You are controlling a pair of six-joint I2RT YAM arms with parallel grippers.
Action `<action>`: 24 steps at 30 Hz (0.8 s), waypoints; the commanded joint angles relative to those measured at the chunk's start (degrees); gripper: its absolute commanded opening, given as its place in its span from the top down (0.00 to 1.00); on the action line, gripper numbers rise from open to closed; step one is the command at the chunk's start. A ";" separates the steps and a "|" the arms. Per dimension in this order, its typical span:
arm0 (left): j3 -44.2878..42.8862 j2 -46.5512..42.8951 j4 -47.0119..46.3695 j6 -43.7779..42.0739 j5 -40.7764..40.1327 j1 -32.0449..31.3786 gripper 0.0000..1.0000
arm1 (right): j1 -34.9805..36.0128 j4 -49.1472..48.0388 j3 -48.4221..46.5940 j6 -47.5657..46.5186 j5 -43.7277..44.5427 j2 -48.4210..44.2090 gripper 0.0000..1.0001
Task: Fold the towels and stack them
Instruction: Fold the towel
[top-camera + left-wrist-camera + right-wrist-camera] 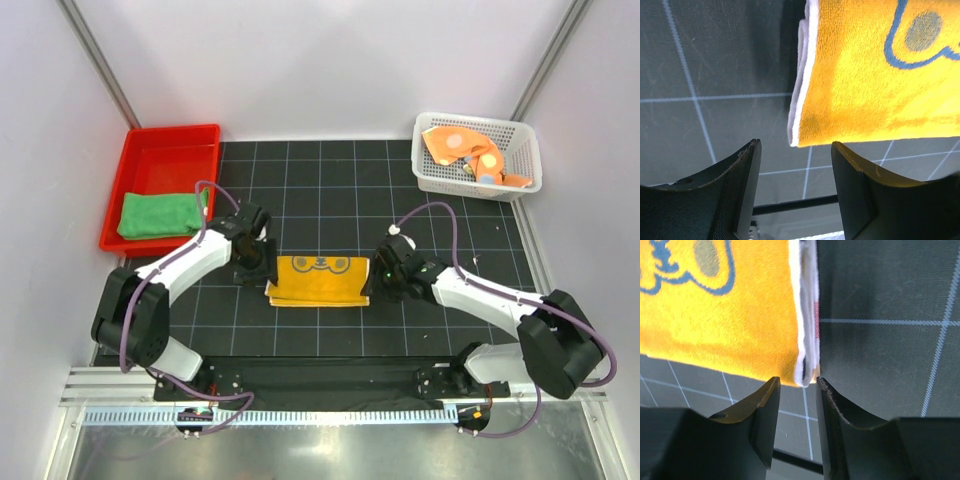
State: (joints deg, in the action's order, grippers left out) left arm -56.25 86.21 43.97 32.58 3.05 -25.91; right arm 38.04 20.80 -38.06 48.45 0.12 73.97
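A yellow-orange towel point(318, 278) with blue-grey print lies folded on the black grid mat between my two grippers. My left gripper point(260, 270) stands at its left edge. In the left wrist view this gripper point(796, 150) is open, and the towel point(870, 80) has its near corner just beyond the gap, with nothing held. My right gripper point(383, 278) stands at the towel's right edge. The right wrist view shows it point(798, 384) open a little, the towel's point(725, 325) white-hemmed corner just past the tips. A green towel point(160, 213) lies folded in the red tray. An orange polka-dot towel point(468, 152) lies crumpled in the white basket.
The red tray point(150, 160) sits at the back left, partly off the mat. The white mesh basket point(478, 180) stands at the back right. Grey walls close in the sides and back. A metal rail point(330, 412) runs along the near edge.
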 commanded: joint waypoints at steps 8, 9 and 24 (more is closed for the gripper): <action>6.59 -0.26 -10.73 6.18 5.74 1.04 0.41 | 0.72 -5.41 2.02 4.46 3.75 0.47 0.61; 7.46 -0.34 -11.26 6.62 5.57 1.13 0.41 | 0.80 -5.68 2.20 4.90 3.66 0.47 0.61; 8.44 -0.87 -12.06 8.03 4.77 1.04 0.69 | 0.98 -8.75 3.96 5.43 4.19 0.65 0.87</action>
State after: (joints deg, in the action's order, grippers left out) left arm -47.33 86.26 33.12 40.10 7.70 -25.08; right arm 38.52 14.48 -33.74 53.91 2.48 75.40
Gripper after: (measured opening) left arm 0.334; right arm 0.145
